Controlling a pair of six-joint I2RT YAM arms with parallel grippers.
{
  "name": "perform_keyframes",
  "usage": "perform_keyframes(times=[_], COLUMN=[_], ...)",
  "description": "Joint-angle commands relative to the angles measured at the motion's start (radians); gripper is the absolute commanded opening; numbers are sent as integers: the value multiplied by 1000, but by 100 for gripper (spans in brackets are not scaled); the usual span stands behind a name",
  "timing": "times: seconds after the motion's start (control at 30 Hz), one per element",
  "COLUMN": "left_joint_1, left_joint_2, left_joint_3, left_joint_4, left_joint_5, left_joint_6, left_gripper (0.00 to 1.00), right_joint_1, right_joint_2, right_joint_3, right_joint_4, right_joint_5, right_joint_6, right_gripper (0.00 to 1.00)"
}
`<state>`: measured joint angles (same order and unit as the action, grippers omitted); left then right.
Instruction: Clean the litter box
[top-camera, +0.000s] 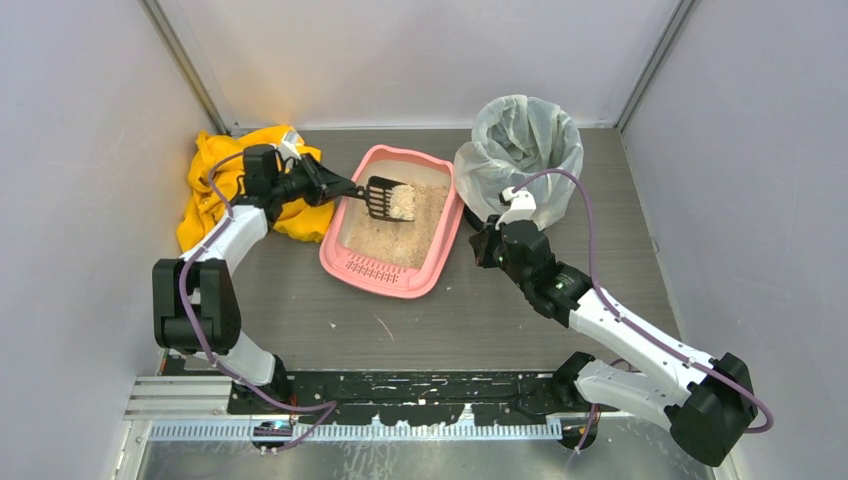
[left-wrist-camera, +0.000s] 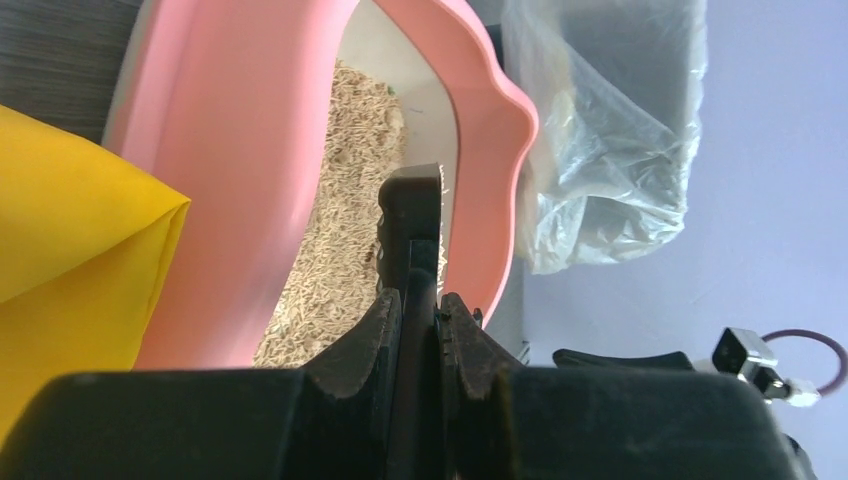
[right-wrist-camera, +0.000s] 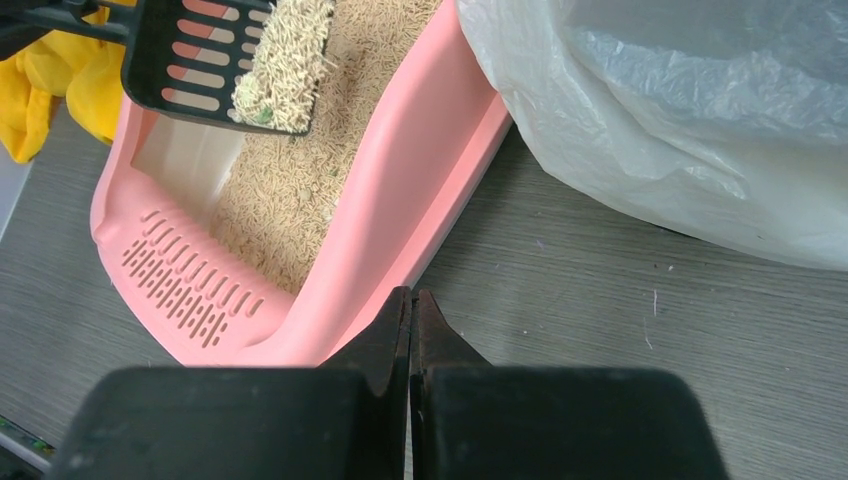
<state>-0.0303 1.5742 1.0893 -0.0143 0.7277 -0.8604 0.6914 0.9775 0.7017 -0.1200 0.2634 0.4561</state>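
- Top external: the litter box (top-camera: 385, 275) lay between a yellow cloth (top-camera: 215, 185) and a bin (top-camera: 520, 150), slotted lip toward the arms.
- Left gripper (top-camera: 338, 188), at the box's left rim, clenched the scoop (top-camera: 385, 197), which held litter above the box.
- Right gripper (right-wrist-camera: 410, 312), pinched closed on nothing, sat just right of the box.

Bright, even, soft-shadowed light; near black fingers (left-wrist-camera: 365, 350) blurred in wrist views.
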Motion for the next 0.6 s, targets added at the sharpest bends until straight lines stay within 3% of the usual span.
perform_keyframes(times=[0.0, 0.17, 0.43, 0.57], left_joint_1=[25, 24, 92, 105], left_joint_2=[-22, 19, 33, 87], left_joint_3=[-27, -80, -179, -250], left_joint_4=[225, 409, 564, 807], left_joint_5=[96, 132, 182, 211], left_joint_6=[-115, -240, -325, -467], left_gripper=[0, 0, 0, 0], right_joint_1=[-3, -4, -7, -6], right_joint_2=[1, 31, 48, 59], right_joint_3=[-2, -2, 3, 12], right_joint_4=[63, 82, 88, 87], right_joint_5=[-3, -17, -34, -44], right_joint_6=[13, 15, 20, 18], right_gripper=[1, 1, 1, 1])
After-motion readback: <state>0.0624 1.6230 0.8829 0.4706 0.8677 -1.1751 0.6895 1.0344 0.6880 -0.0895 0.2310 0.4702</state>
